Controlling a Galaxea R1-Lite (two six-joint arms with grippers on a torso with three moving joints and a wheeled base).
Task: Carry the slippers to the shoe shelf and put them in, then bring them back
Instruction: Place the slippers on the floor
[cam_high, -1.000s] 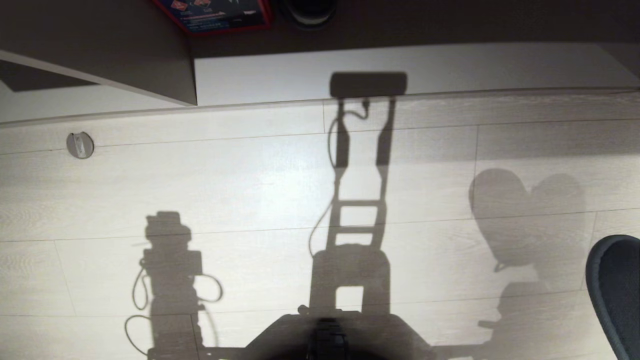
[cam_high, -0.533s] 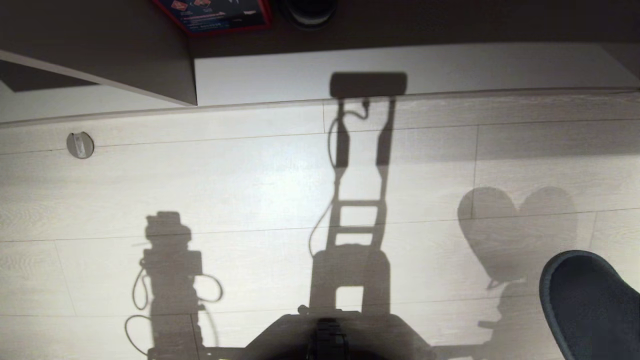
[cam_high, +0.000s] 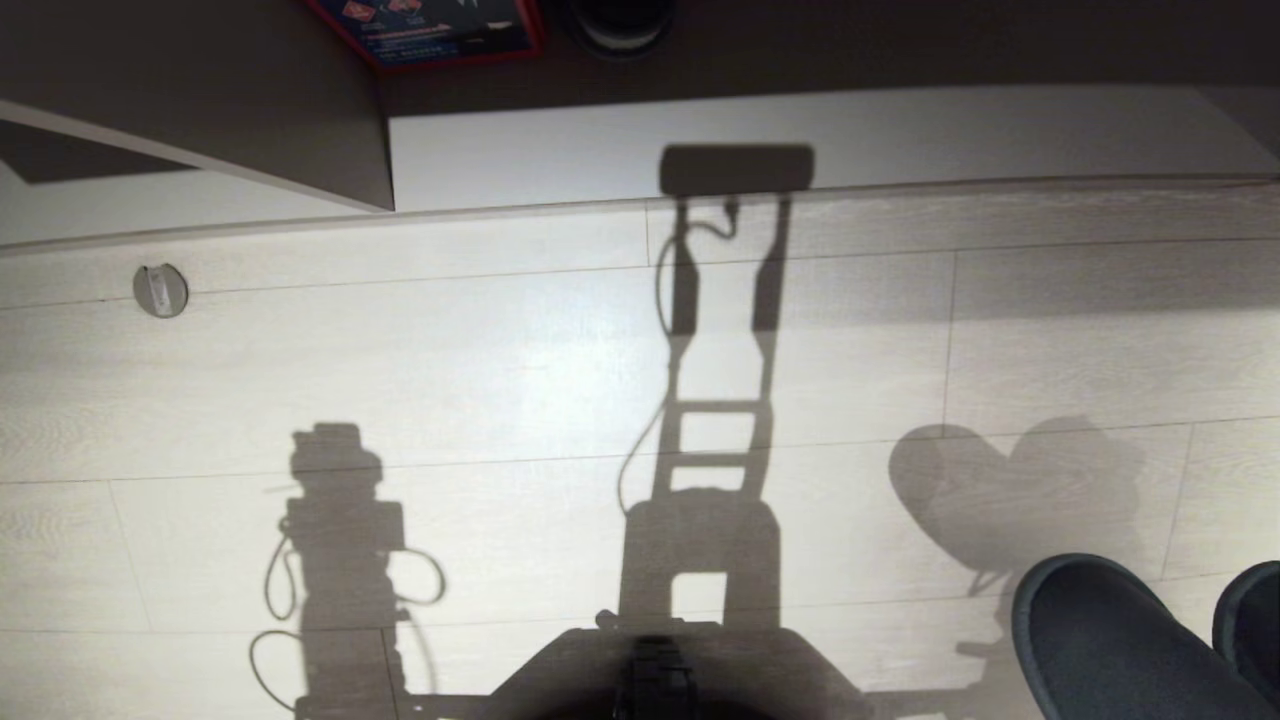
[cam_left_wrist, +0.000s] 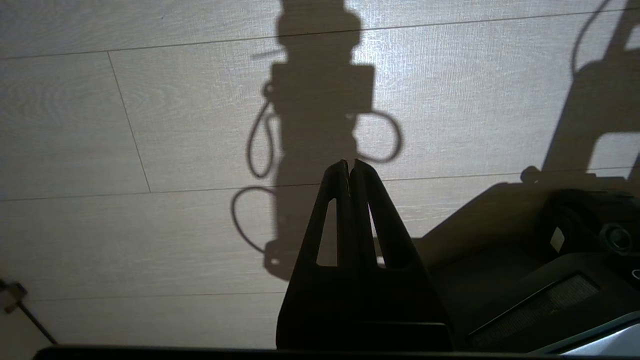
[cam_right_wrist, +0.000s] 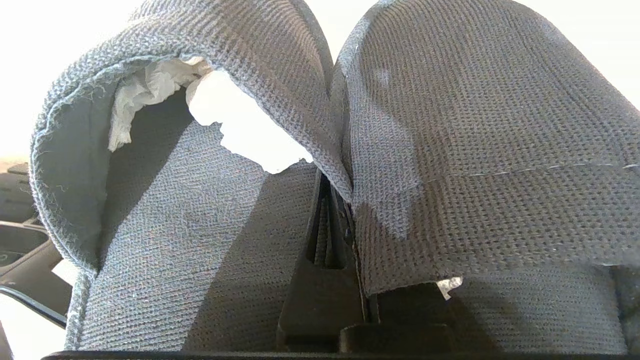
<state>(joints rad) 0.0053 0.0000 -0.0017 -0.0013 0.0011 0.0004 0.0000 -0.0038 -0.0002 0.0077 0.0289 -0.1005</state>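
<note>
In the head view, the slippers (cam_high: 1110, 640) are showing at the lower right of the frame, above the floor (cam_high: 500, 360); the shoe shelf (cam_high: 700, 140) is lying along the top.

In the left wrist view, the left gripper (cam_left_wrist: 350, 167) is hanging over the floor with its fingers pressed together.

In the right wrist view, the right gripper (cam_right_wrist: 327, 225) is pinching both slippers between its fingers. I think it should be holding tight and keeping them level while carrying them to the shelf.

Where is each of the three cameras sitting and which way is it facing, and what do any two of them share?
Head view: high on the robot, facing down at the floor and shoe shelf; the robot's base shows at the bottom edge.
Left wrist view: behind the shut left gripper, facing the floor.
Right wrist view: behind the right gripper, shut on the slippers.
Shared: head and right wrist views both show the slippers; head and left wrist views share the floor.
</note>
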